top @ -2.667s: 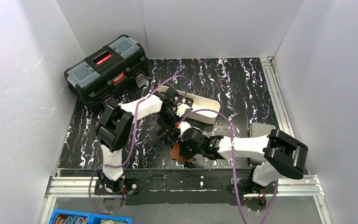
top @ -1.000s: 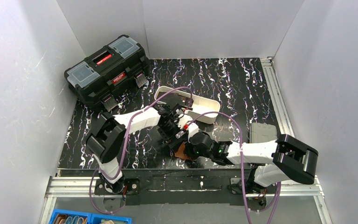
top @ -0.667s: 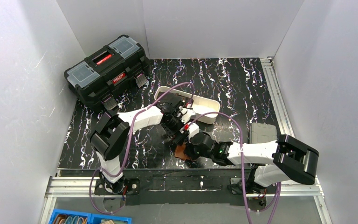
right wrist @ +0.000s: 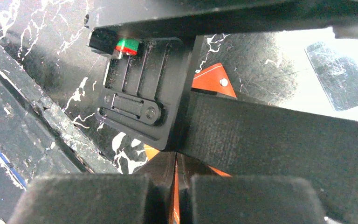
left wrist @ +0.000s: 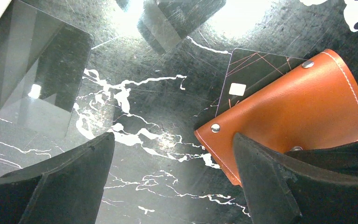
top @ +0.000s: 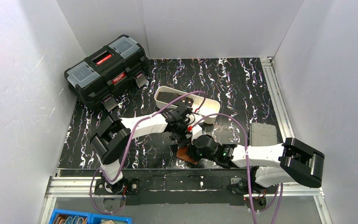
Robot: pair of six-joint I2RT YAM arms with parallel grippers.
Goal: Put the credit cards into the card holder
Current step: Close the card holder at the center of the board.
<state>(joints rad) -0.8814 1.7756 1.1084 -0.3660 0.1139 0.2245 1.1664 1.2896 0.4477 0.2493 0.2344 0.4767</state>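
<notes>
While a thin leather wallet would likely slide on the glossy marbled worktop point(left wrist: 135, 121) if a card were pushed at it, the right claw point(right wrist: 176, 186) is pressed together on the near edge of the card holder point(left wrist: 303, 107). It pinches the orange-brown leather, which reads as a hold meant to anchor it. The holder lies at the front middle of the worktop, between the two arms, with its metal studs showing.

One of the credit cards point(left wrist: 244, 70), dark with fine reddish lines and a pale square chip, sticks out from under the holder's far edge. Whether it sits in a pocket or merely beneath the leather cannot be told.

The left claw point(left wrist: 172, 140) is spread wide and empty, low over the worktop just beside the holder, as suits an arm free to fetch. A second card point(left wrist: 42, 84) and a third card point(left wrist: 177, 18) lie flat nearby, apart from the holder and probably awaiting their turn. The white tray point(top: 209, 111) stands just beyond, and the black toolbox point(top: 107, 70) is at the back left.

The toolbox's red labels carry pale lettering too small to read. No legible writing shows on the cards or the holder.
</notes>
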